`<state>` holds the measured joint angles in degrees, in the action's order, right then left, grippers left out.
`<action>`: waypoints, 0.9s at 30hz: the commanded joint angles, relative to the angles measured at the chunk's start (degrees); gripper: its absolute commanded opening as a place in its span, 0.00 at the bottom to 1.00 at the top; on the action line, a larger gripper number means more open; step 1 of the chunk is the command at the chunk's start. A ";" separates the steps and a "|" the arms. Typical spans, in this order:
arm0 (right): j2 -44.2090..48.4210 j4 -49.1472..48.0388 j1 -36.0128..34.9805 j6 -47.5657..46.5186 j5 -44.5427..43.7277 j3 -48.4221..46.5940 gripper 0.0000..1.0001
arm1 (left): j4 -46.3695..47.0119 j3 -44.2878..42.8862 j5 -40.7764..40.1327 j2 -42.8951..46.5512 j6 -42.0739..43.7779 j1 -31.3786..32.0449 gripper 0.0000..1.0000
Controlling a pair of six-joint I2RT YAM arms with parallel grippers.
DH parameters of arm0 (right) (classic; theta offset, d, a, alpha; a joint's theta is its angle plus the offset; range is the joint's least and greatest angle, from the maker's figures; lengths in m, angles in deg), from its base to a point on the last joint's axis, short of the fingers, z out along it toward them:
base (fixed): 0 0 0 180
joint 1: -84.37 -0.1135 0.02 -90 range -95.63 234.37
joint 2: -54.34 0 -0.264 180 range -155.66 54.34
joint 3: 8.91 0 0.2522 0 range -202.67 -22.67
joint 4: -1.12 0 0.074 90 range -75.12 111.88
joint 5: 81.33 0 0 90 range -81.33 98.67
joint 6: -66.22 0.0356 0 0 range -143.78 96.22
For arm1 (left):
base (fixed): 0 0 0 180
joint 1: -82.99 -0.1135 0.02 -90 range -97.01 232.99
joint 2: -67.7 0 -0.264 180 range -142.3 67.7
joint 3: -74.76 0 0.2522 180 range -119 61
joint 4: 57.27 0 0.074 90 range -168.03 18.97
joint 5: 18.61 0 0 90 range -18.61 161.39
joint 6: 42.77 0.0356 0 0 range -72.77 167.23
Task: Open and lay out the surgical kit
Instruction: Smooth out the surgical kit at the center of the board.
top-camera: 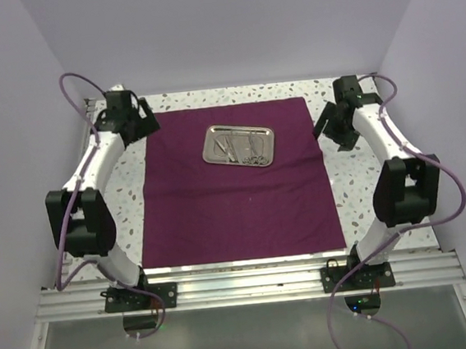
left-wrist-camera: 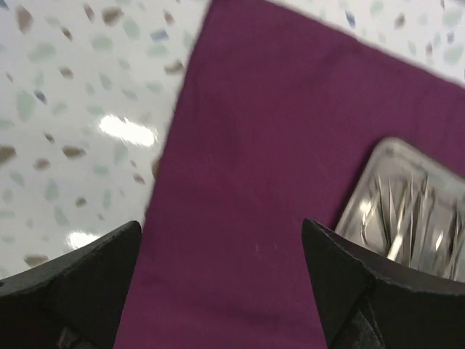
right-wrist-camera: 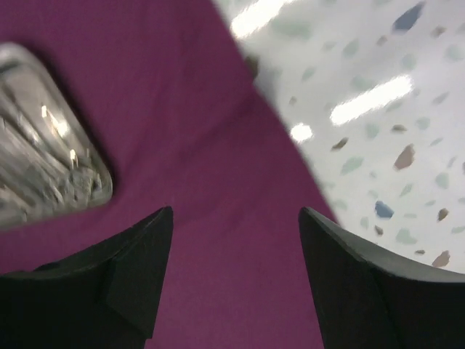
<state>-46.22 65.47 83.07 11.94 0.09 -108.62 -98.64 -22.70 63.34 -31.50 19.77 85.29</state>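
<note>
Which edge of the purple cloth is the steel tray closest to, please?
The cloth edge farthest from the arm bases; the steel tray lies farther from the other three.

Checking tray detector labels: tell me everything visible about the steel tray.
The steel tray is small, shiny and rectangular, with rounded corners and a shallow raised rim; it looks like polished metal. It lies flat, slightly skewed, on the far middle of the spread purple cloth. Thin silver instruments lie bunched inside it; too small to tell apart. The left gripper and right gripper, both open, hang off to either side without touching it.
</note>
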 commanded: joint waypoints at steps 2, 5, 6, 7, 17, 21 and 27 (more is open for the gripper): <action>6.15 -3.92 -4.84 -4.43 15.42 10.70 0.68 | 0.10 13.98 3.83 10.06 -1.89 7.87 0.93; 10.19 -5.23 -6.43 -5.75 19.55 18.43 0.35 | 1.51 22.75 6.56 15.76 -4.08 13.32 0.88; 10.90 -6.02 -6.52 -5.93 20.70 22.72 0.19 | 2.03 25.05 7.08 17.01 -4.87 14.56 0.86; 11.17 -6.98 -6.61 -6.10 22.19 24.76 0.13 | 3.69 27.34 7.78 17.98 -6.53 16.83 0.85; 7.49 -14.02 -6.87 -4.26 22.65 37.52 0.00 | 5.56 42.39 9.37 17.38 -11.91 22.83 0.77; 6.07 -10.52 -6.87 -2.77 17.64 39.19 0.00 | 3.80 45.73 9.20 15.26 -14.89 25.02 0.75; 10.19 -4.01 -6.87 0.57 12.54 44.99 0.00 | -1.29 48.98 8.23 19.82 -19.99 30.99 0.75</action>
<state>-36.21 55.72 76.23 11.11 21.20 -69.17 -94.21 22.17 68.58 -11.43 5.47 113.18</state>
